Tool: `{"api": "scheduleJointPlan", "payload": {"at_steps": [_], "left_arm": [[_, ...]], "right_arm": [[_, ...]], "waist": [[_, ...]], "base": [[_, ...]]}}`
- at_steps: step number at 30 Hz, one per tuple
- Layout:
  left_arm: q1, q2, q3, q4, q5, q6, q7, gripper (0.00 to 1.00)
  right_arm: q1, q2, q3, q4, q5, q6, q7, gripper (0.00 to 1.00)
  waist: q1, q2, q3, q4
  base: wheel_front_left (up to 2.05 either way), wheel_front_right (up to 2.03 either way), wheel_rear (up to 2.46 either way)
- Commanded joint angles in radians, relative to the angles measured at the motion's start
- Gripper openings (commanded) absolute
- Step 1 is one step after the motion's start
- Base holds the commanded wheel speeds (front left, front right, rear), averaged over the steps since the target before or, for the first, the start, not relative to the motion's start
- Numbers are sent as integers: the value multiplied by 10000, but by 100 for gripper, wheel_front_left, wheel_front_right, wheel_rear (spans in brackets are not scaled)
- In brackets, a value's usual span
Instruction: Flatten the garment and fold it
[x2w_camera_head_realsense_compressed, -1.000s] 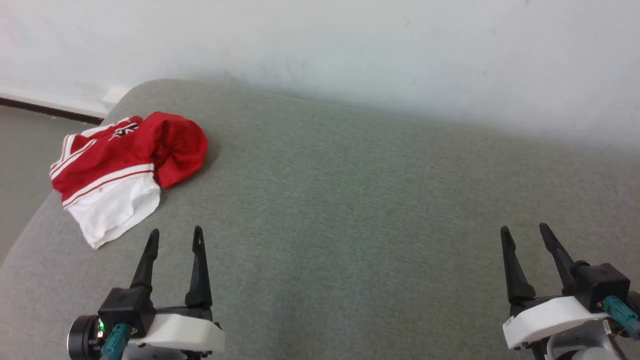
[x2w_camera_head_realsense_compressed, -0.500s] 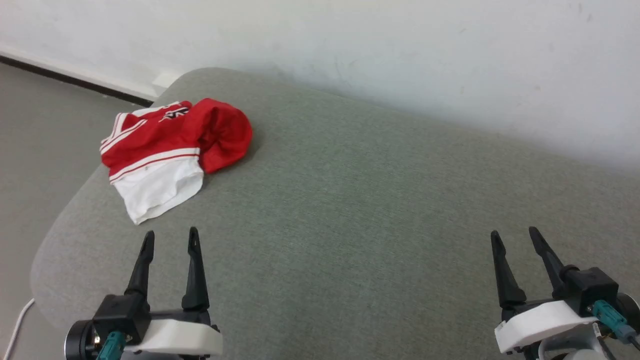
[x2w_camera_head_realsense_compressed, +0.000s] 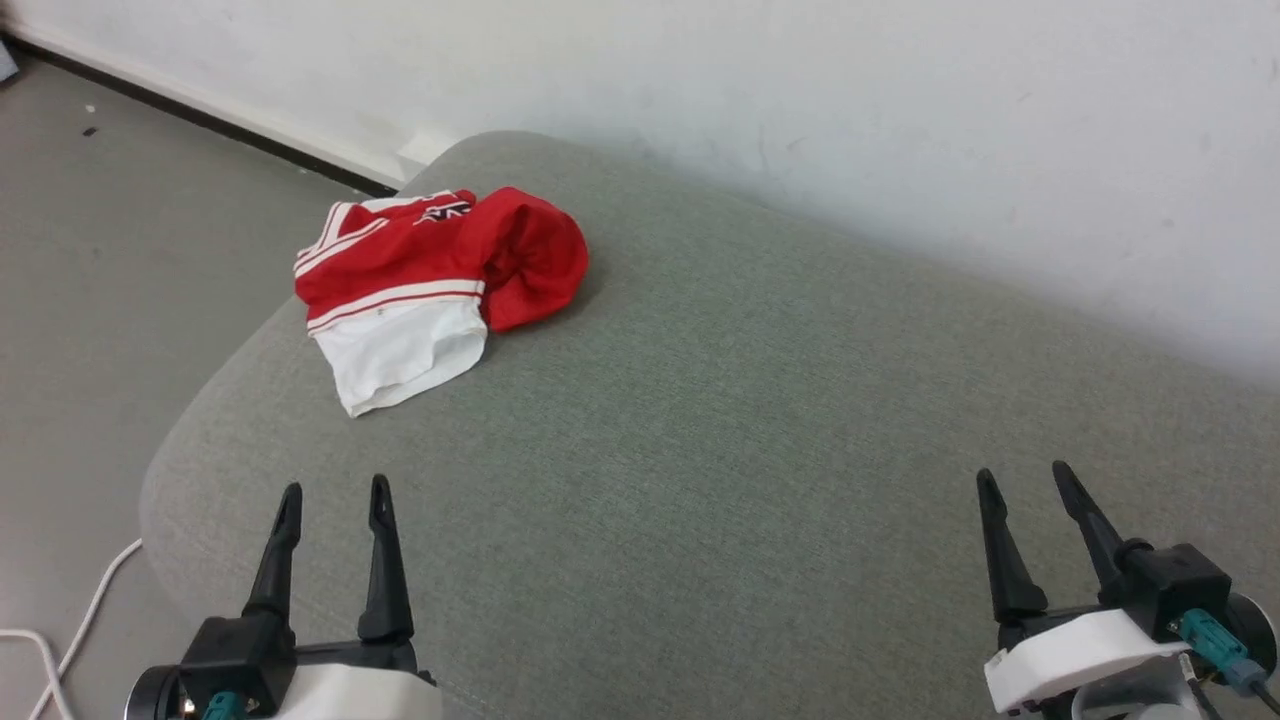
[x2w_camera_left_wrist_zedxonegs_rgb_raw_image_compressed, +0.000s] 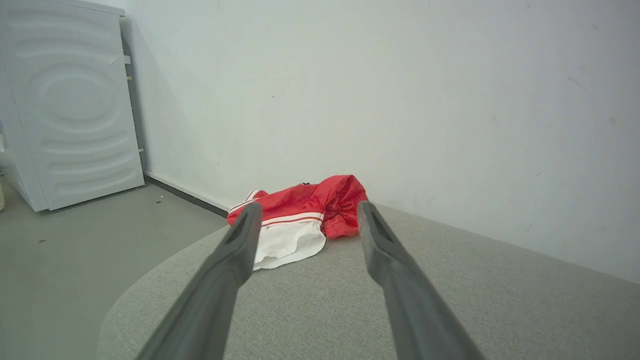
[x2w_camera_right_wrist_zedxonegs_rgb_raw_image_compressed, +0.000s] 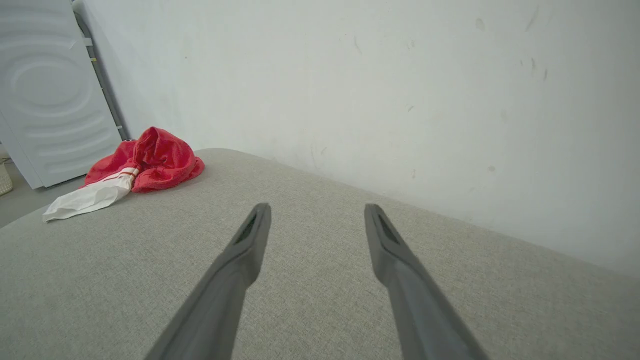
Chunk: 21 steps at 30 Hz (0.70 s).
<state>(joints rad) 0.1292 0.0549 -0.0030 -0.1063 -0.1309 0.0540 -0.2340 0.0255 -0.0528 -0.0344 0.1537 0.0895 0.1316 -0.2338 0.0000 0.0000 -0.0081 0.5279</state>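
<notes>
The head camera has turned, toward the robot's left, and both grippers have moved with it since a second ago — the left gripper (x2w_camera_head_realsense_compressed: 334, 487) and right gripper (x2w_camera_head_realsense_compressed: 1022, 473) sit low in that view as before, fingers spread wide and holding nothing above the grey cushion (x2w_camera_head_realsense_compressed: 750, 450). The garment (x2w_camera_head_realsense_compressed: 420, 270) lies bunched at the cushion's far left corner, its white part nearest the robot, well apart from both grippers. The reach likely goes best left arm first, pinching a free white edge rather than the red bulk — then drawing it toward the cushion's middle for spreading.
</notes>
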Motion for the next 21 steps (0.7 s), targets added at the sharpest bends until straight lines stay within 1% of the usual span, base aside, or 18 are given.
{"api": "scheduleJointPlan", "payload": {"at_steps": [1,10,21], "left_arm": [[135,-44,37,-58,-70,20,-97,100],[214,-47,70,-95,-99,-35,-277,100],[219,-47,-15,-99,-137,-72,-277,100]], "right_arm": [[72,24,-5,58,63,-9,-99,100],[108,26,6,217,118,-9,-279,100],[91,26,26,146,39,-9,-279,100]], "waist": [[0,0,-45,128],[0,0,-120,440],[0,0,-20,426]], "base": [[0,0,0],[0,0,0],[0,0,0]]}}
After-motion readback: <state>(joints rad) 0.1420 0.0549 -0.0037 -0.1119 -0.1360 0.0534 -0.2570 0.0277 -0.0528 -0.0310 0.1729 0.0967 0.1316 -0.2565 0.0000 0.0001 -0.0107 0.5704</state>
